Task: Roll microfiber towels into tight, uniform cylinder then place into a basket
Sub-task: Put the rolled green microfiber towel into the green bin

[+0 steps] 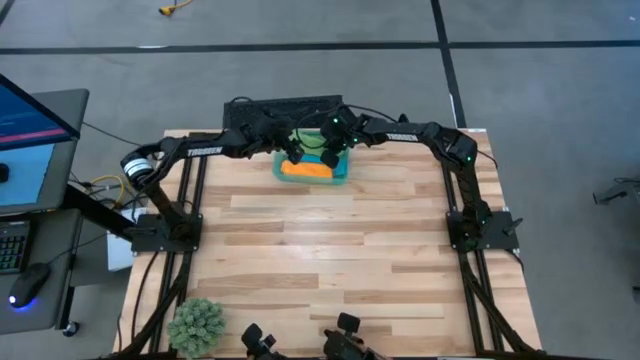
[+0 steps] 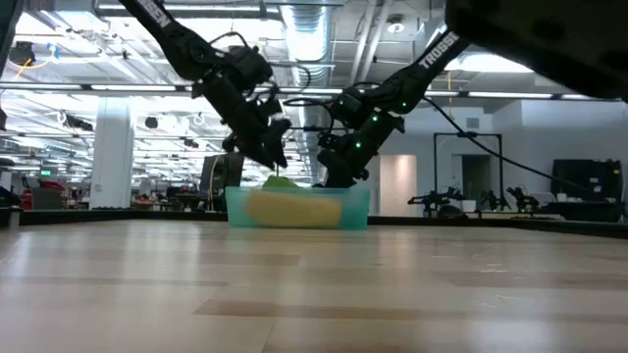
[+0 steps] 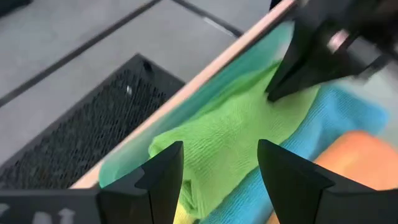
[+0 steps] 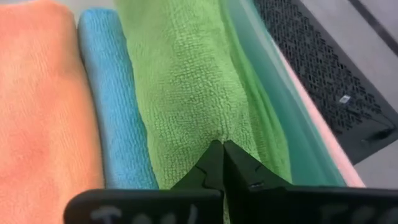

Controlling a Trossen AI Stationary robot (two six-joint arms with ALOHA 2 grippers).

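Right gripper (image 4: 222,149) pinched shut on green towel (image 4: 186,81) | left gripper (image 3: 217,165) open above it | basket (image 1: 344,172) upper centre of high view | we tuck green snug beside blue towel (image 4: 112,93), release gently.

Both grippers cover part of the basket (image 1: 345,176) at the tabletop's far edge, hiding the yellow towel (image 3: 180,216) almost entirely under the green towel (image 3: 236,134).
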